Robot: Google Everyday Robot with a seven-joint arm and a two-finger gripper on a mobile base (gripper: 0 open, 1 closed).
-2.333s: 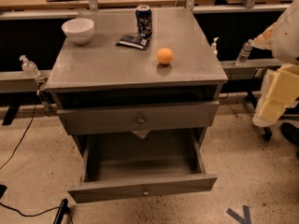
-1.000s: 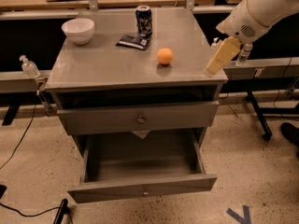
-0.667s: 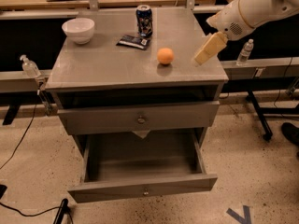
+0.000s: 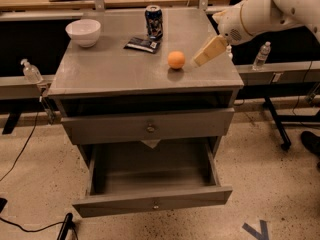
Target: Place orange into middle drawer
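A grey metal cabinet (image 4: 100, 79) fills the middle of the frame. On its top, a white bowl (image 4: 83, 32) sits at the upper left. A dark soda can (image 4: 153, 20) stands near the back, and a flat dark packet (image 4: 142, 44) lies just in front of the can. The orange (image 4: 176, 60) rests on the top toward the right, apart from the other things. The gripper (image 4: 204, 55) comes in from the upper right on a white arm (image 4: 260, 11) and hangs just beside the orange, on its right. Lower down, a shut drawer (image 4: 100, 129) has a round knob. Below it, the middle drawer (image 4: 125, 204) is pulled out toward the bottom of the frame. A clear water bottle (image 4: 261, 55) stands near the right edge.
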